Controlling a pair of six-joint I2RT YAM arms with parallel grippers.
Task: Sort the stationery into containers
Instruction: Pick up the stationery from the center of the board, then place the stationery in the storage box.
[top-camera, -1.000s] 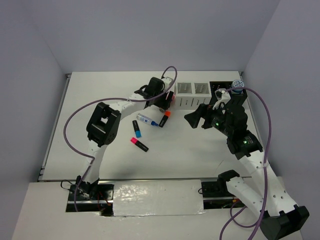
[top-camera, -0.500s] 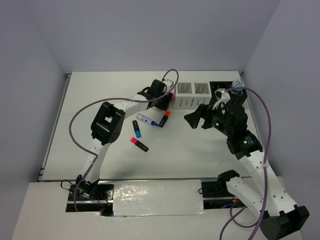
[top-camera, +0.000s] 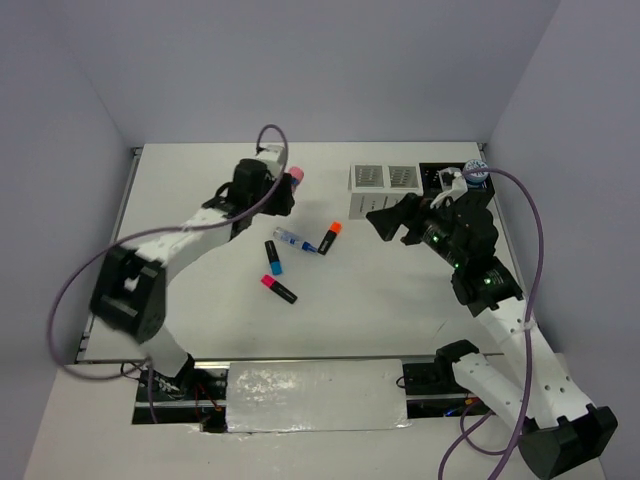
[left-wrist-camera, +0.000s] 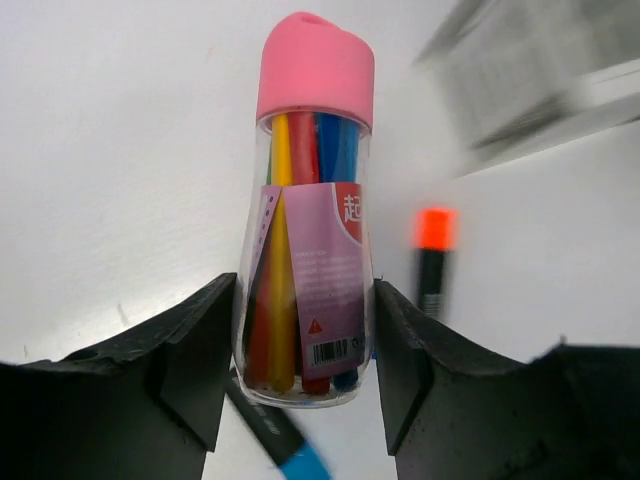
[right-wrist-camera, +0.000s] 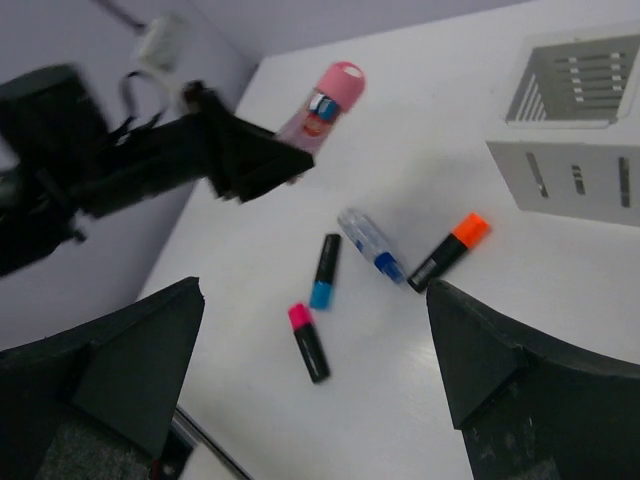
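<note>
Between the left fingers (left-wrist-camera: 190, 350), pinched, a pink-capped bottle (left-wrist-camera: 310, 230) shows a barcode (left-wrist-camera: 330, 352) and perhaps Chinese print; right fingers (right-wrist-camera: 130, 370) spread.

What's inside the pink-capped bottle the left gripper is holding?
Through the clear wall of the bottle you can see yellow, red and blue sticks standing lengthwise. The purple label covers part of them and the pink cap hides their tops, so I can't count them.

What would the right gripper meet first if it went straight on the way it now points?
Likely the blue-capped highlighter lying on the table, with the white-blue pen beside it. The pink-capped highlighter lies just below it in the wrist view; depth is unclear.
</note>
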